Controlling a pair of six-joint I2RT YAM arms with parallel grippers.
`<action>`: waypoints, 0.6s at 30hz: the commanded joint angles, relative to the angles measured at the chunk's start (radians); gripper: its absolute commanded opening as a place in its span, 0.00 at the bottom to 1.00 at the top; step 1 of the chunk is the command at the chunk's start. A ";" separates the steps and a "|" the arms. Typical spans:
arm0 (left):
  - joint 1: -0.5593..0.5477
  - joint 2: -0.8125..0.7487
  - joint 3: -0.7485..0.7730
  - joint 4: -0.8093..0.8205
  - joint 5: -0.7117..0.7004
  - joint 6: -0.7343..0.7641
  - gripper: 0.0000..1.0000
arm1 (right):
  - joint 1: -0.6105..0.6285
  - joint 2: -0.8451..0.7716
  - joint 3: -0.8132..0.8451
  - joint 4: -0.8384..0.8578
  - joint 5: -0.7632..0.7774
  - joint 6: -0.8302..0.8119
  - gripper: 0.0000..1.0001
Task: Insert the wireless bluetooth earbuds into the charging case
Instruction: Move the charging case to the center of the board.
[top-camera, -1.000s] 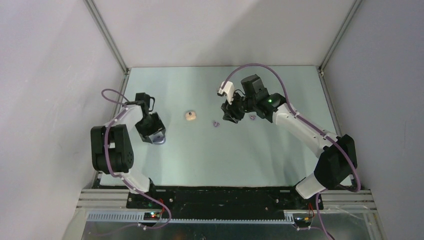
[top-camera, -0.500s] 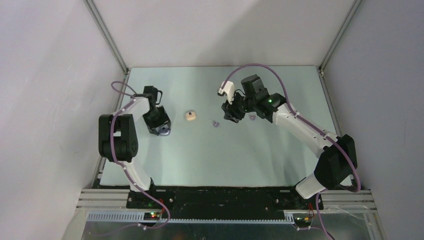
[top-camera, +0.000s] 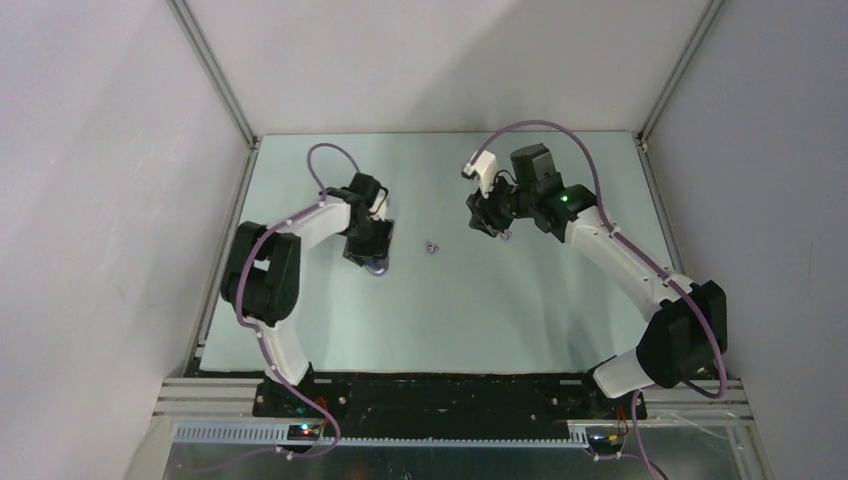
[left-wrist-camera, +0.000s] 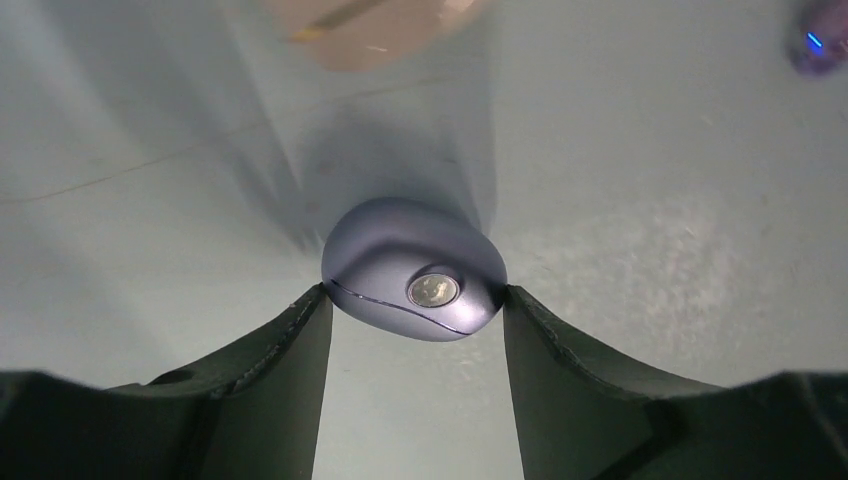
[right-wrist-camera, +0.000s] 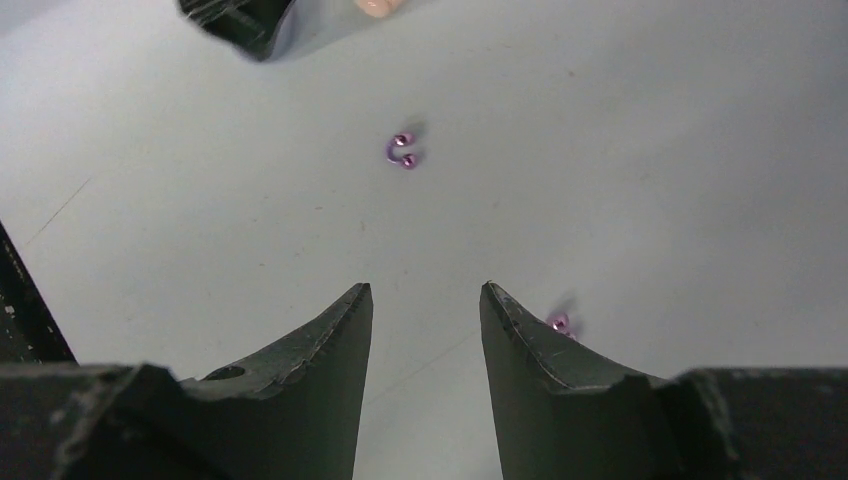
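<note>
A closed purple charging case (left-wrist-camera: 415, 270), pebble-shaped with a round metal button, sits between the fingertips of my left gripper (left-wrist-camera: 415, 292), which is shut on it. From above, this case (top-camera: 379, 266) shows at the left gripper (top-camera: 372, 250), left of centre. One purple earbud (top-camera: 430, 246) lies on the table between the arms and also shows in the right wrist view (right-wrist-camera: 402, 150). A second purple earbud (right-wrist-camera: 560, 322) lies just outside one finger of my right gripper (right-wrist-camera: 425, 295), which is open and empty. From above, this gripper (top-camera: 487, 220) is at the centre right.
A cream-coloured case (left-wrist-camera: 370, 30) lies just beyond the purple case, blurred at the top of the left wrist view. From above my left gripper covers it. The pale green table (top-camera: 450, 320) is walled on three sides.
My left arm has swung right across the table with the purple case, up to the cream case. My right gripper has shifted right and back, away from the middle earbud toward the other.
</note>
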 joint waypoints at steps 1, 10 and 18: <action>-0.080 -0.009 0.005 -0.008 0.090 0.128 0.45 | -0.077 -0.037 -0.011 0.037 -0.020 0.085 0.48; -0.309 -0.053 -0.029 0.023 0.349 0.396 0.42 | -0.284 -0.012 -0.011 0.135 -0.113 0.315 0.48; -0.485 -0.043 -0.051 -0.051 0.307 0.784 0.43 | -0.372 -0.047 -0.021 0.107 -0.132 0.338 0.47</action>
